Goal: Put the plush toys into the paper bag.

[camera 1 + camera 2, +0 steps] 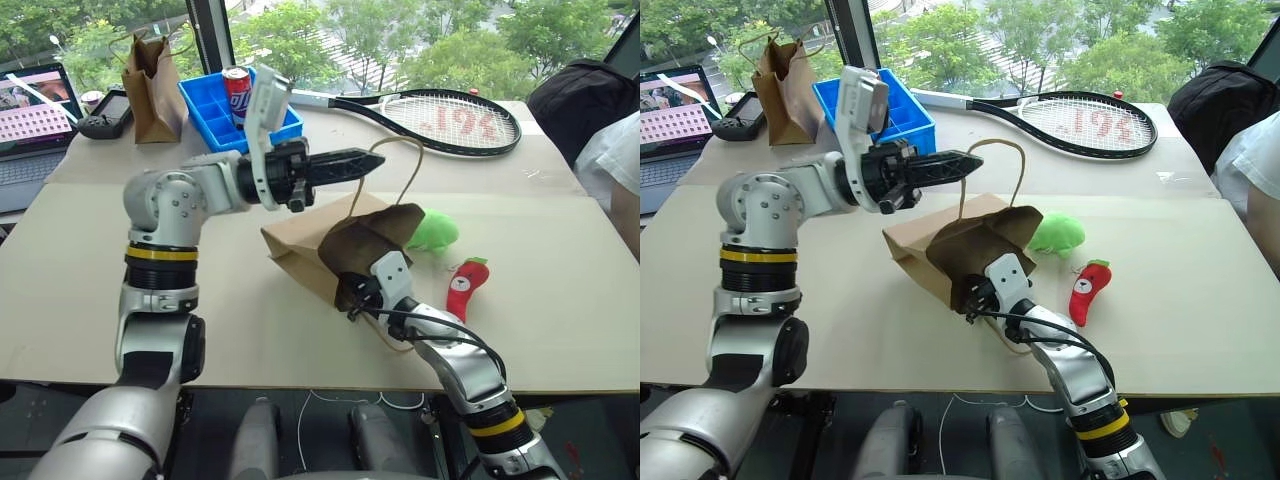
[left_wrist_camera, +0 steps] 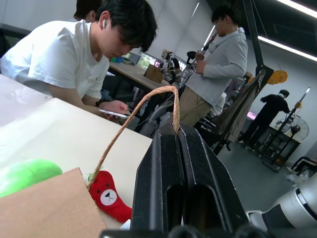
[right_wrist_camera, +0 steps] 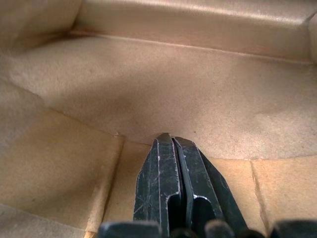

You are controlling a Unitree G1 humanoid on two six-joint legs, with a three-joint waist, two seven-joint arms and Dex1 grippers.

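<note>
Paper bag lifted by one handle, right gripper inside its mouth.

Left gripper (image 1: 372, 160) is clenched on the twine handle (image 1: 408, 175) of the paper bag (image 1: 300, 245), lying mid-table. Right gripper (image 3: 171, 144), fingers pressed together and holding nothing, sits inside the bag. Green plush (image 1: 436, 232) lies at the bag's 3 o'clock, touching its rim; chili plush (image 1: 466, 287) at 4 o'clock, near.

Plush toys (image 1: 455, 260) right of paper bag (image 1: 300, 245)

Bright window daylight (soft shadows)
</note>
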